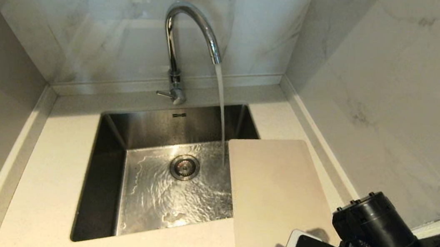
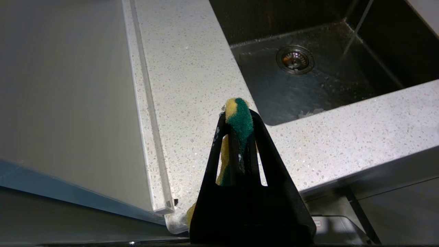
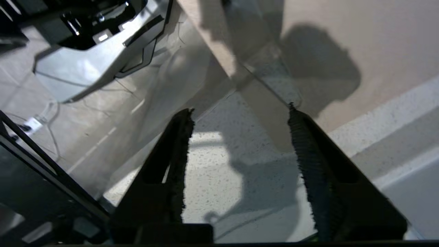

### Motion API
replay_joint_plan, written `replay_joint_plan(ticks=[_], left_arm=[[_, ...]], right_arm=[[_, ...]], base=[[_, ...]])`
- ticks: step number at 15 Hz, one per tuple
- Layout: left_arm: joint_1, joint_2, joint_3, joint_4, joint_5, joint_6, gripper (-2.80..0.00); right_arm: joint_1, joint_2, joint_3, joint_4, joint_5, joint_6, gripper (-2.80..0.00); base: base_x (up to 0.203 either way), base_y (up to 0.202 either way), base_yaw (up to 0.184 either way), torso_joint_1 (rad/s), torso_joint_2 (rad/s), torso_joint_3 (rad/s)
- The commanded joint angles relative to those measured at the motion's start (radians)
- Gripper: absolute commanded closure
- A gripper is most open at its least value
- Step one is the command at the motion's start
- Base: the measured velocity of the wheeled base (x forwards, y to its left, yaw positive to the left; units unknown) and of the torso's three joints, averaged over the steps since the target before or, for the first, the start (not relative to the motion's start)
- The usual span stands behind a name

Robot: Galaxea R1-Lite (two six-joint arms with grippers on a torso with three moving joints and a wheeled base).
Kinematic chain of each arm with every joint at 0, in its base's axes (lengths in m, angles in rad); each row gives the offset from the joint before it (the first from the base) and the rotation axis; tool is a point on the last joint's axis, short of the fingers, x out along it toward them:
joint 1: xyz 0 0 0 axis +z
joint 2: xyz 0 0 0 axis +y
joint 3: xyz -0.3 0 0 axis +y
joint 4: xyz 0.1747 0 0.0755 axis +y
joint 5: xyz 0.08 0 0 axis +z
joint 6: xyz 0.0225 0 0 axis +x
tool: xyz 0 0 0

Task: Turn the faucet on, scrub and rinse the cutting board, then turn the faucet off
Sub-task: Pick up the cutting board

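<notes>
Head view gives me my right arm low in the corner nearest me, its black wrist housing just beside the near end of the cutting board (image 1: 275, 189). My right gripper (image 3: 240, 113) itself shows best from the right wrist view: its fingers (image 3: 178, 147) stand apart with nothing between them, hanging over the speckled worktop (image 3: 212, 178) at the near edge of the cutting board (image 3: 325, 51), whose corner lies between the fingertips without touching them as far as I can tell. My left gripper (image 2: 236, 116) is outside the head view; from the left wrist view I see its fingers clamped on the green-and-yellow sponge (image 2: 240, 120), held above the worktop (image 2: 185, 68) on the near-left side of the sink (image 2: 308, 89). Taking the sink (image 1: 108, 177) as my landmark, the cutting board lies flat along its right side, on the worktop (image 1: 54, 170), with its long left edge overhanging the basin. Water covers the basin floor in ripples around the drain (image 1: 184, 167). At the far rim of the sink stands the faucet (image 1: 178, 51), its lever pointing left at the base, and a steady stream (image 1: 221, 107) falls from the spout into the basin just beside the far left corner of the board.
</notes>
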Motion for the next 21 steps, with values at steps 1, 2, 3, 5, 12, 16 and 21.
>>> replay_joint_plan(ticks=[1, 2, 3, 5, 12, 16, 21], left_arm=[[0.000, 0.000, 0.000, 0.000, 0.000, -0.001, 0.00], [0.000, 0.000, 0.000, 0.000, -0.002, -0.001, 0.00], [0.000, 0.000, 0.000, 0.000, 0.000, -0.001, 0.00], [0.000, 0.000, 0.000, 0.000, -0.001, -0.001, 0.00], [0.000, 0.000, 0.000, 0.000, 0.000, -0.001, 0.00], [0.000, 0.000, 0.000, 0.000, 0.000, -0.001, 0.00], [0.000, 0.000, 0.000, 0.000, -0.002, -0.001, 0.00]], right_arm=[[0.014, 0.011, 0.050, -0.048, -0.001, -0.073, -2.80], [0.014, 0.025, 0.060, -0.072, -0.003, -0.101, -2.80], [0.014, 0.036, 0.067, -0.094, -0.008, -0.136, -2.80], [0.014, 0.060, 0.068, -0.107, -0.013, -0.214, -2.80], [0.014, 0.199, 0.200, -0.458, -0.011, -0.324, -2.80], [0.014, 0.243, 0.277, -0.602, -0.006, -0.385, -2.80], [0.014, 0.246, 0.281, -0.604, 0.018, -0.386, -2.80]], base=[[0.000, 0.000, 0.000, 0.000, 0.00, 0.000], [0.000, 0.000, 0.000, 0.000, 0.00, 0.000], [0.000, 0.000, 0.000, 0.000, 0.00, 0.000], [0.000, 0.000, 0.000, 0.000, 0.00, 0.000], [0.000, 0.000, 0.000, 0.000, 0.00, 0.000], [0.000, 0.000, 0.000, 0.000, 0.00, 0.000], [0.000, 0.000, 0.000, 0.000, 0.00, 0.000]])
